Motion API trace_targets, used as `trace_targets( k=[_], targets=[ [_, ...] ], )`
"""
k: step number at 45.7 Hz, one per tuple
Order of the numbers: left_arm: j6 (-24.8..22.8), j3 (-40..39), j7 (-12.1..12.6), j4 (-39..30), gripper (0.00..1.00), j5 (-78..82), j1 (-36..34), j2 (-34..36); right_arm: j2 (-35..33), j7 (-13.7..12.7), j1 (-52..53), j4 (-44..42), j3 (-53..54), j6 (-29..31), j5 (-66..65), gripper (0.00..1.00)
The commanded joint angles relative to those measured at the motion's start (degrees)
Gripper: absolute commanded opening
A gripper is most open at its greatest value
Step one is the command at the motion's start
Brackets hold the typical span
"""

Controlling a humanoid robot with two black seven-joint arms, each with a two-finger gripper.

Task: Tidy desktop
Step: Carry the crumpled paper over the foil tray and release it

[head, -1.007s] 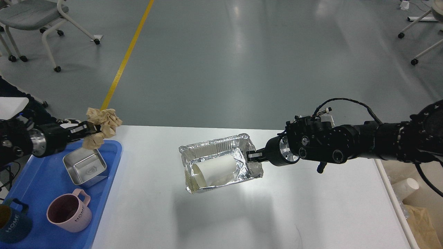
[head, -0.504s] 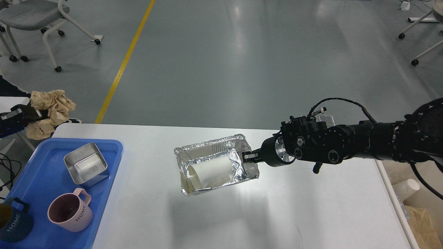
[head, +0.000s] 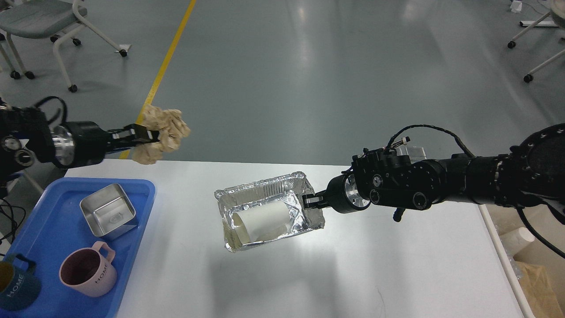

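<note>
While the desktop (head: 397,265) spreads wide and white below both arms, a foil tray (head: 267,211) is held above its middle, long axis running left to right, pinched at its right end by the right gripper (head: 309,201). A paper cup (head: 260,218) is seen lying inside. Off the far left corner, crumpled brown paper (head: 161,132) is clamped by the left gripper (head: 143,134). The beige bin (head: 529,260) lies off the right edge, nearer the right arm.

dark mug (head: 13,287) cropped, perhaps teal
</note>
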Motion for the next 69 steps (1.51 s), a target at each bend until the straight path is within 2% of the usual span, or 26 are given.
trace_targets(
  k=[1, 6, 11, 19, 27, 39, 47, 69],
  targets=[
    [0.6, 0.3, 0.8, 2.3, 0.01, 0.1, -0.6, -7.6, 0.2, 0.0, 0.0, -0.1, 0.0, 0.0, 0.1, 0.0],
    [1.3, 3.1, 0.7, 4.9, 0.01, 0.1, -1.5, -13.2, 0.2, 0.0, 0.0, -0.2, -0.1, 0.0, 0.1, 0.0],
    [1.4, 4.6, 0.4, 4.7, 0.01, 0.2, -2.7, -15.5, 0.3, 0.1, -0.2, -0.4, -0.5, 0.0, 0.9, 0.0],
    [1.0, 4.7, 0.0, 4.0, 0.02, 0.4, -3.0, -16.9, 0.7, 0.1, -0.5, -1.2, -0.6, 0.1, 1.1, 0.0],
    [0.9, 4.7, 0.2, -0.3, 0.02, 0.4, -4.8, -16.8, 0.9, 0.1, -0.1, -1.2, -0.5, 0.1, 1.3, 0.0],
    [1.8, 6.9, 0.3, -0.3, 0.02, 3.7, -5.0, -18.9, 0.9, 0.1, 0.0, -1.1, -0.5, 0.0, 2.2, 0.0],
    [5.6, 8.3, 0.3, 0.1, 0.02, 8.2, -4.6, -21.4, 0.9, 0.1, 0.1, -1.2, -0.4, 0.0, 2.2, 0.0],
    [8.3, 10.8, 0.5, 0.5, 0.02, 14.9, -4.4, -23.8, 0.6, 0.1, 0.3, -1.1, -0.4, 0.0, 3.0, 0.0]
  ],
)
